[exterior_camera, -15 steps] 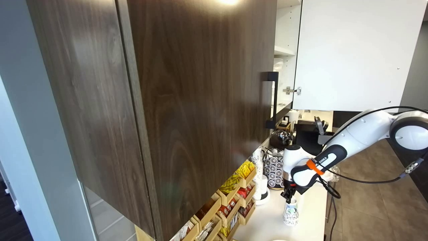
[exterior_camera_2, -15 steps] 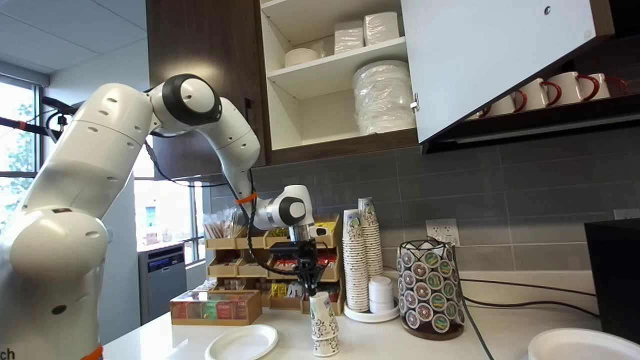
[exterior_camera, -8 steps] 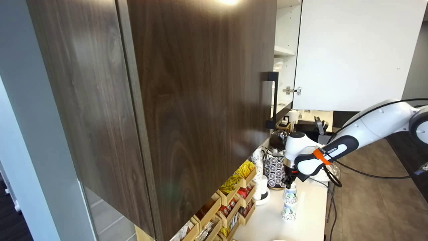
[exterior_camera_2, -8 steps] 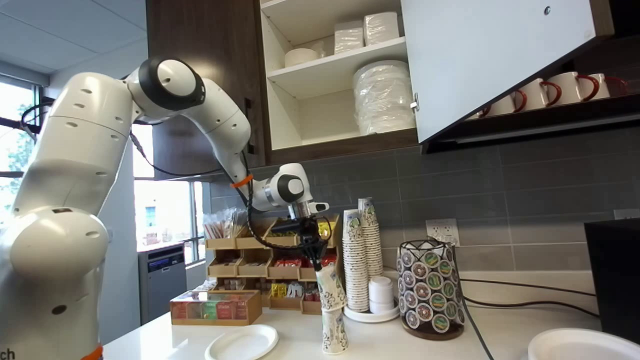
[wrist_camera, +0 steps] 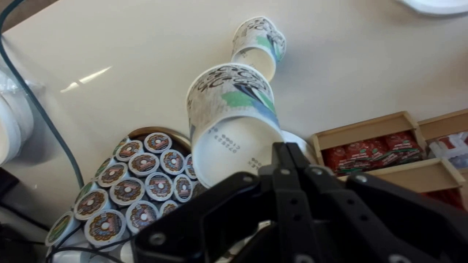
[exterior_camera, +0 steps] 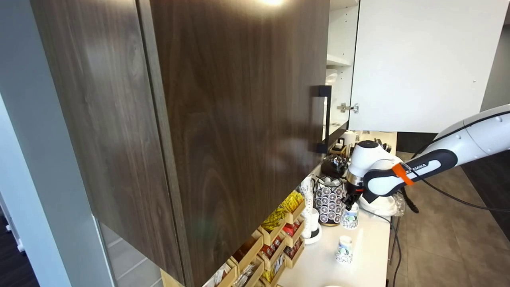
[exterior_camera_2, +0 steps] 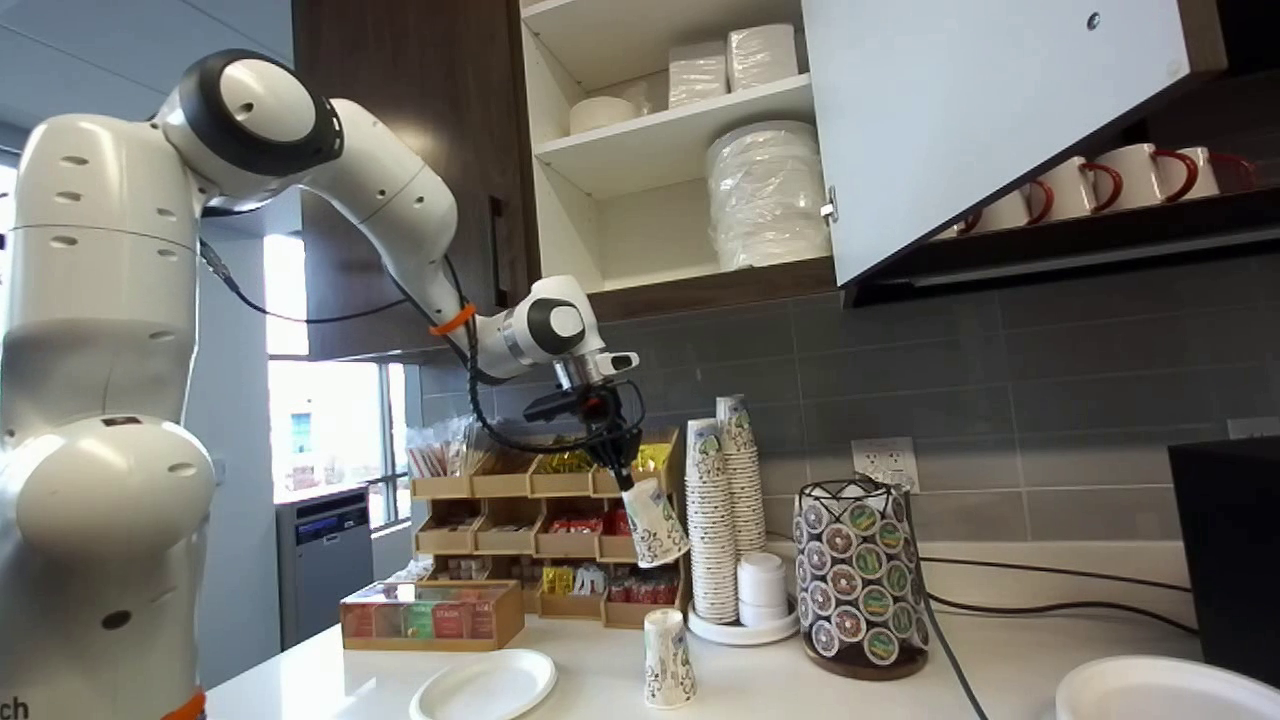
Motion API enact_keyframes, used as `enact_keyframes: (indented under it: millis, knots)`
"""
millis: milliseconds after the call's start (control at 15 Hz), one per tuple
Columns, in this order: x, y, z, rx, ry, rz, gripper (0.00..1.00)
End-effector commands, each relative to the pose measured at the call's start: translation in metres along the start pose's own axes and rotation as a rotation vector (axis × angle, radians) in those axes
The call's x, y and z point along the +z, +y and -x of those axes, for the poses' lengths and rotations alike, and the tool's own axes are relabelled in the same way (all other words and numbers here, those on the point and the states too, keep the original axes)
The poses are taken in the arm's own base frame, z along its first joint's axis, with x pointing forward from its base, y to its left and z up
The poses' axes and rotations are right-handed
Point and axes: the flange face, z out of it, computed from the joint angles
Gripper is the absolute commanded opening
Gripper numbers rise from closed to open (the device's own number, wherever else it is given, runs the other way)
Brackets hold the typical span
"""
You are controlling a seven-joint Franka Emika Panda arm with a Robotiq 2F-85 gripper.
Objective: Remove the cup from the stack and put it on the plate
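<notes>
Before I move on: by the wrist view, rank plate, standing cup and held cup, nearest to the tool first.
1. Held cup: near centre, gripped by the tool at its base edge.
2. Standing cup: upper middle, beyond the held cup.
3. Plate: top right corner, only partly in view.

Exterior view: is looking down, close to cabinet door (exterior_camera: 243, 131). Exterior view: is facing tiled wall (exterior_camera_2: 930, 390), low set. Both: are sharing pod rack (exterior_camera_2: 845, 668), lower right. Wrist view: is looking down, close over cup (wrist_camera: 232, 126).
</notes>
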Motion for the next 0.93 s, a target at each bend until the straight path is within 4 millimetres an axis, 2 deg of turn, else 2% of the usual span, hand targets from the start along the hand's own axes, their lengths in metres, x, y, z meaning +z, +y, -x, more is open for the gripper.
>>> enact_keyframes:
  millis: [0,267,467,667,867]
  knots:
    - [0.004,-0.046,0.039,-0.071,-0.063,-0.101,0.00]
    - [0.029,-0.110,0.087,-0.158,-0.168,-0.214,0.00]
    - [0.049,-0.145,0.117,-0.210,-0.228,-0.264,0.00]
    - [0.061,-0.171,0.135,-0.253,-0.255,-0.305,0.00]
    - [0.077,-0.186,0.138,-0.278,-0.239,-0.316,0.00]
